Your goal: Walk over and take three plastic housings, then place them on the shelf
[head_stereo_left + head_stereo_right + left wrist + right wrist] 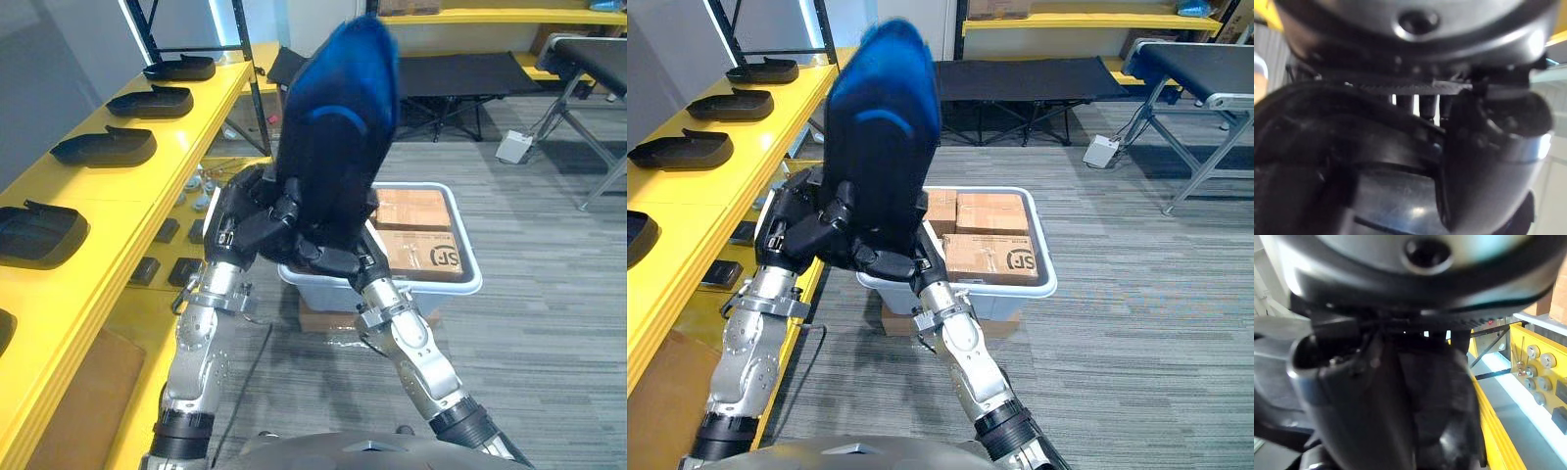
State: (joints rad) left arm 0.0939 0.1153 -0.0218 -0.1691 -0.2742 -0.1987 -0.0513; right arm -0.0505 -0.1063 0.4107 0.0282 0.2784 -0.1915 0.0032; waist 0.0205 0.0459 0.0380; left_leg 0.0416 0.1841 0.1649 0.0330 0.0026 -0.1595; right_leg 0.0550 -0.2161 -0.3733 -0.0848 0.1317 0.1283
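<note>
I hold a black plastic housing point(338, 127) upright in front of me, its rounded top glinting blue. My left hand point(245, 220) grips its lower left side and my right hand point(338, 257) grips its bottom edge, fingers of both curled round it. Up close, the housing's dark glossy shell point(1376, 196) shows past the left hand, and again point(1415, 421) past the right. Several more black housings point(103, 147) lie in a row on the yellow shelf point(127, 196) to my left.
A white bin point(460, 284) with cardboard boxes point(411, 211) stands on a cardboard box on the grey floor just behind the held housing. A black folding cot point(470, 73) and a metal-legged stand point(588, 59) are further back. Small dark parts point(157, 269) lie on the lower shelf level.
</note>
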